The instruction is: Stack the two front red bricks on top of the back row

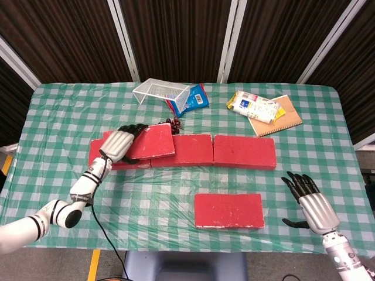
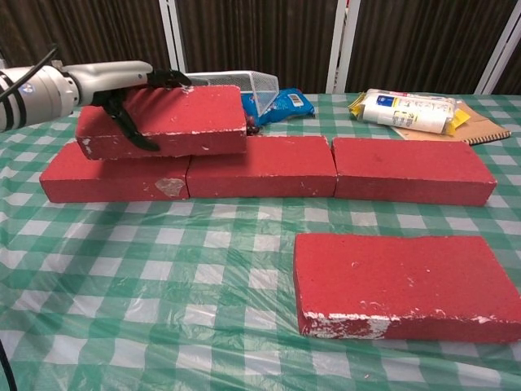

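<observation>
Gripping one front red brick [image 2: 167, 120] over the back row's [image 2: 269, 165] left end, left robot hand [image 1: 119, 144] nears placement; second front brick [image 1: 229, 210] awaits near the worktop's front edge; right robot hand [image 1: 309, 202] idles, fingers spread.

A clear glossy plastic sheet covers the green-and-white checked cloth on the bench [image 2: 163, 277], wrinkling and catching light. The red bricks [image 2: 407, 285] look matt, rough and foam-like, with white chipped patches along their edges. The left robot hand [image 2: 122, 81] has a smooth silver metallic back and black fingers [image 2: 122, 122]. Near the far edge lie a white wire mesh basket [image 1: 161, 92], a shiny blue snack packet [image 1: 190, 100] and a brown paper notebook [image 1: 281, 117].
</observation>
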Robot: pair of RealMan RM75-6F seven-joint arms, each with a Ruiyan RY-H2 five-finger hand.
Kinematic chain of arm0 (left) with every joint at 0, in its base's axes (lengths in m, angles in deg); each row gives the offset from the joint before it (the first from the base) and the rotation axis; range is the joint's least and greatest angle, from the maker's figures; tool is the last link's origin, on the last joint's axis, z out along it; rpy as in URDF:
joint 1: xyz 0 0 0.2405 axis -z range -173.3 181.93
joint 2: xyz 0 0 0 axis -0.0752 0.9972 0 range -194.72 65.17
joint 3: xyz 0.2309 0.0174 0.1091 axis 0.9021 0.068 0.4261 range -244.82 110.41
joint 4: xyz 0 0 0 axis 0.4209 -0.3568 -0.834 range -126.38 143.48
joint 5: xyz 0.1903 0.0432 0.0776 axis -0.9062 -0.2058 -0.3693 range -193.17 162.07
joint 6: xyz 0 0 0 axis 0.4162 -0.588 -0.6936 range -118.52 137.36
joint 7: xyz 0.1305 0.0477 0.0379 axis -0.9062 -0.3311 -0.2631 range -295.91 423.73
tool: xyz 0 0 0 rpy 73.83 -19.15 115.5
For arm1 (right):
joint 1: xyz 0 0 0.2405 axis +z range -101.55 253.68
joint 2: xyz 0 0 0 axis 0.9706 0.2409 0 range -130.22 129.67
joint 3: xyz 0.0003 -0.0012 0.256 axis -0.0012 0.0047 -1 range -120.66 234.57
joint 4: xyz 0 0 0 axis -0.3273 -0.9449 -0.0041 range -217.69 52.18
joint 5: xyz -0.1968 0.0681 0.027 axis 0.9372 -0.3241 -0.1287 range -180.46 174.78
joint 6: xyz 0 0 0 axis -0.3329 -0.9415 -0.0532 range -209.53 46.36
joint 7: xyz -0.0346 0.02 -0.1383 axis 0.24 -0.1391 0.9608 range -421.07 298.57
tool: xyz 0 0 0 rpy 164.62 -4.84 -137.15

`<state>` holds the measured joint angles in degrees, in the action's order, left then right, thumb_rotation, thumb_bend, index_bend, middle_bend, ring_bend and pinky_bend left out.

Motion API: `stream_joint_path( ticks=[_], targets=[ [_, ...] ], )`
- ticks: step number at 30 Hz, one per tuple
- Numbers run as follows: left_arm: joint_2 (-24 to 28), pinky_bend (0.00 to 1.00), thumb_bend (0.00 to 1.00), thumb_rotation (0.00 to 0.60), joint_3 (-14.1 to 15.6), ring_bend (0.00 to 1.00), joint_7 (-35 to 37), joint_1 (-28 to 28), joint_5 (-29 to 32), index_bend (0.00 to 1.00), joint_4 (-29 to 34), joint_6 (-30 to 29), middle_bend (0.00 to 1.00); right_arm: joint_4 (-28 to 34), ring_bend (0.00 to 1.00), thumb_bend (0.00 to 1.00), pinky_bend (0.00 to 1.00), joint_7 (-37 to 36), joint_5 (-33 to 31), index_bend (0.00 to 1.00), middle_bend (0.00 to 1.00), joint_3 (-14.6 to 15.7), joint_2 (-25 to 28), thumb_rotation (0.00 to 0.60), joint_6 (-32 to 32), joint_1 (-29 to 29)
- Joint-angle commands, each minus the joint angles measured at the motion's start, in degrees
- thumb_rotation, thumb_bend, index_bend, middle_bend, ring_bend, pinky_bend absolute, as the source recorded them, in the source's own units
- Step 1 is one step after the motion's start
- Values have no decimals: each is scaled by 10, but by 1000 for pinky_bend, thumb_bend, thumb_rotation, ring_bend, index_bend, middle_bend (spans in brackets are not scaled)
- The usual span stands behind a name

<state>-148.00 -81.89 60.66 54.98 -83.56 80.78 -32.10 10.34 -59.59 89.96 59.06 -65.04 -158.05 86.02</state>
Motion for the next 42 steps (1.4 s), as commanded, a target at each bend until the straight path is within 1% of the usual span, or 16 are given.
stream_joint_path(
  ticks=[1,7,12,22,24,27,29,32,37,38,41,42],
  targets=[
    [-14,671,257,600,-2,421,8,18,6,24,-20,20,496,0,0,93,0,0,-4,0,0,-2,0,600,2,1],
    [-32,668,259,600,0,420,28,34,0,23,-46,31,495,-1,0,93,0,-2,-12,0,0,-5,1,600,4,2],
    [-34,647,258,600,9,418,33,37,-2,17,-50,37,484,-1,0,93,0,-4,-14,0,0,-5,2,600,3,2],
    [-39,493,258,600,19,370,38,45,6,0,-59,54,436,-1,0,93,0,-5,-15,0,0,-5,2,600,3,2],
    [-36,427,257,600,21,336,40,48,9,0,-59,64,409,-1,0,93,0,-5,-17,0,0,-5,2,600,4,2],
    [-34,284,256,600,23,241,44,51,12,0,-60,72,336,0,0,93,0,-4,-17,0,0,-5,2,600,5,2],
    [-34,221,256,600,23,191,47,51,13,0,-61,74,294,0,0,93,0,-4,-18,0,0,-6,2,600,3,2],
    [-33,173,248,600,24,161,54,51,11,0,-62,74,265,0,0,95,0,-4,-18,0,0,-6,3,600,1,1],
    [-33,132,240,600,27,127,63,52,5,0,-64,73,230,0,0,95,0,-2,-18,0,0,-6,2,600,0,0],
    [-33,125,238,600,28,112,65,52,3,0,-64,73,214,1,0,95,0,-2,-18,0,0,-6,2,600,0,0],
    [-32,91,240,600,30,29,71,53,-5,0,-66,72,114,1,0,96,0,-1,-19,0,0,-6,2,600,1,1],
    [-32,84,242,600,30,15,74,53,-8,0,-66,71,92,1,0,97,0,-1,-19,0,0,-6,2,600,1,1]
  ],
)
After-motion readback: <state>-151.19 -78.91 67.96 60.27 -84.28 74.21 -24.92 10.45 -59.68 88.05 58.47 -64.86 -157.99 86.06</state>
